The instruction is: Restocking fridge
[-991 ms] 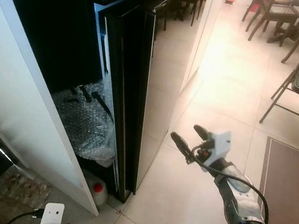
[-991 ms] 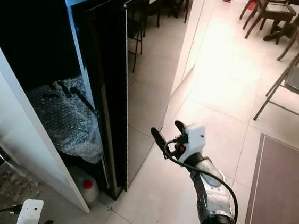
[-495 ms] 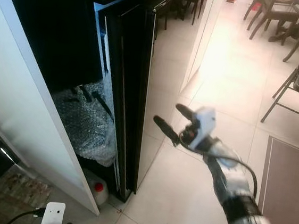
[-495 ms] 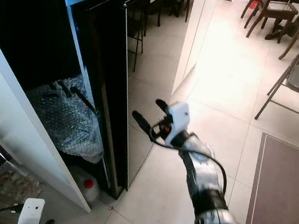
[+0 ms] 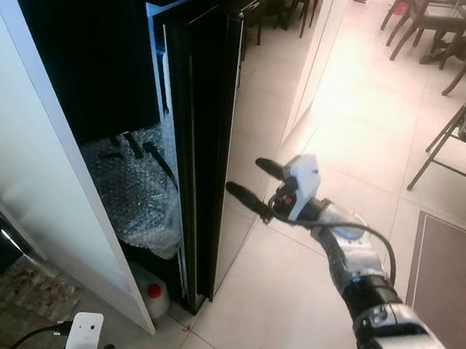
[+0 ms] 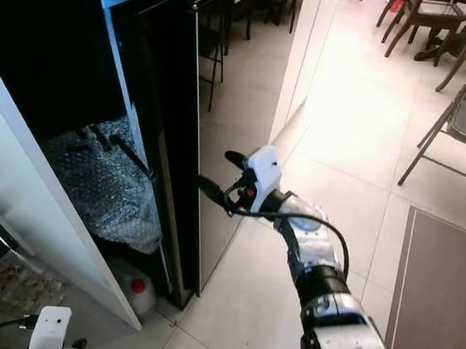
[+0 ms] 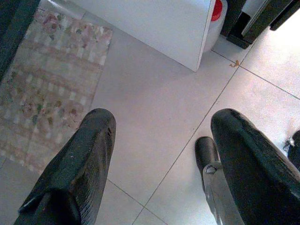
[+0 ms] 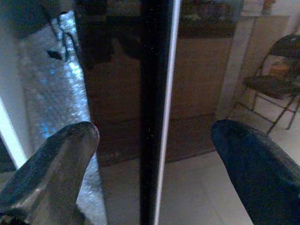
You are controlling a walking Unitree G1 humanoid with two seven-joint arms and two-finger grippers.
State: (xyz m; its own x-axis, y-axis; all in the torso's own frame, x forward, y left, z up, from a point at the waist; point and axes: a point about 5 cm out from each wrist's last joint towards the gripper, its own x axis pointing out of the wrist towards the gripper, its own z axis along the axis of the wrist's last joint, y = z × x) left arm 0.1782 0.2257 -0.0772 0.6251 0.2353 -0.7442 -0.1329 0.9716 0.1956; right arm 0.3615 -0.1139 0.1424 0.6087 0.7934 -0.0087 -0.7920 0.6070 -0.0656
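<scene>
- The fridge, a tall cabinet with a glossy black door [image 5: 207,138], stands at the left of the left eye view, its door swung ajar and edge-on to the camera, with a white panel [image 5: 55,197] slanting in front of the dark opening.
- In the same view crumpled bubble wrap [image 5: 135,189] fills the lower inside, and a white plastic jug with a red cap [image 5: 152,295] sits on the pale tiled floor [image 5: 345,136] at the foot of the door.
- The right hand [image 5: 251,182] reaches toward the door's edge, its two black fingers spread apart with nothing between them; the lower fingertip lies close to the glossy face.
- In the right eye view, dark wooden chairs [image 6: 420,19] and a folding metal chair [image 6: 463,124] stand well apart across the room, beside a brown rug [image 6: 444,305].
- In the left wrist view the left hand [image 7: 159,154] hangs over the tiles near a patterned floor mat [image 7: 47,89], fingers released and empty.
- In the right wrist view the door's thin edge [image 8: 157,108] runs between the spread fingers.
</scene>
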